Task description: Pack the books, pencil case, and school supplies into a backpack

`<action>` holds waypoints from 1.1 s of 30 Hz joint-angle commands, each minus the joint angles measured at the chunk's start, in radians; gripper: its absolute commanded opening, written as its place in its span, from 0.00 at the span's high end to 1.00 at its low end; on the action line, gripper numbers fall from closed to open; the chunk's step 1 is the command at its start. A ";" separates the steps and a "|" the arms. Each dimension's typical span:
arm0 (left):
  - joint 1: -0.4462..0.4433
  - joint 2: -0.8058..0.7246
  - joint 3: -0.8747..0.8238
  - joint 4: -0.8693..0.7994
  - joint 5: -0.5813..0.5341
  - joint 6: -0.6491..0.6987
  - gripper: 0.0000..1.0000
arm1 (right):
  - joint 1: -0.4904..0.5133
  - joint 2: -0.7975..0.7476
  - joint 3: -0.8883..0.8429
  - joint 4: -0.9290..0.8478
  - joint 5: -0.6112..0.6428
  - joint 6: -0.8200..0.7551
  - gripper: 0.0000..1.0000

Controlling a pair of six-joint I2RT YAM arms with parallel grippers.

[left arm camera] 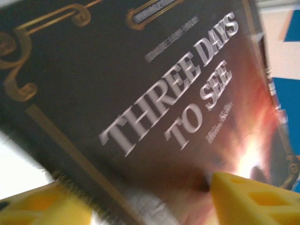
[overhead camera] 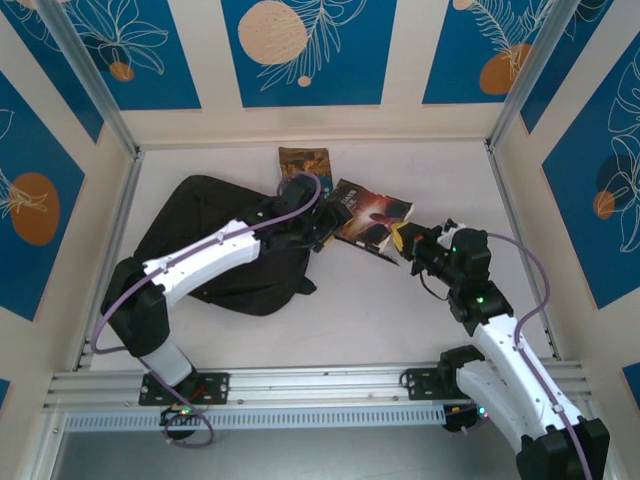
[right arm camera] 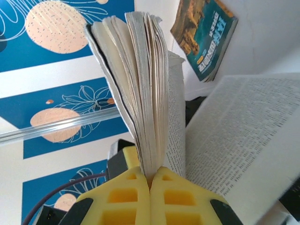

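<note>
Here, the dark brown book [overhead camera: 372, 212], its white title reading "THREE DAYS TO SEE", is held up above the middle of the table [overhead camera: 380, 310], a little towards the far edge. In the top view its long axis slants from far left to near right, with the cover turned upward. In the left wrist view the title [left arm camera: 168, 98] climbs from lower left to upper right across the cover.

The right gripper [overhead camera: 403, 240] holds the book at its near-right end. In the right wrist view the yellow fingers [right arm camera: 122, 197] are pressed together on a sheaf of pages [right arm camera: 140, 70]. These pages fan upward from the grip, while a printed leaf [right arm camera: 243, 136] falls open to the right.

The left gripper [overhead camera: 322, 228] is at the book's opposite, left end. Its two yellow fingertips [left arm camera: 253, 197] stand apart along the cover's lower edge; whether they touch the book cannot be told.

The black backpack [overhead camera: 200, 230] lies just left of the book, towards the table's left edge, partly under the left arm. A blue-and-orange book [overhead camera: 303, 160] lies flat near the far edge, beyond both grippers, and also appears in the right wrist view [right arm camera: 206, 37].
</note>
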 commanded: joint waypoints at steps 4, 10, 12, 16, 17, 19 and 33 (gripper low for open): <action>0.028 -0.033 0.018 0.056 -0.081 0.011 0.63 | 0.047 -0.042 -0.029 0.093 0.037 0.051 1.00; 0.031 -0.091 -0.009 0.058 -0.132 0.047 0.84 | 0.100 -0.058 -0.075 0.075 0.088 0.050 1.00; 0.033 -0.108 -0.014 0.057 -0.140 0.058 0.89 | 0.114 -0.057 -0.079 0.062 0.097 0.043 1.00; 0.037 -0.140 -0.017 0.065 -0.151 0.081 0.99 | 0.131 -0.054 -0.068 0.024 0.101 0.003 0.81; 0.038 -0.149 -0.018 0.065 -0.154 0.089 1.00 | 0.134 -0.054 -0.061 0.003 0.101 -0.014 0.72; 0.047 -0.170 -0.023 0.067 -0.155 0.097 1.00 | 0.135 -0.061 -0.037 -0.072 0.100 -0.047 0.50; 0.077 -0.310 -0.085 0.121 -0.232 0.113 1.00 | 0.287 0.142 -0.026 0.298 0.055 0.041 0.00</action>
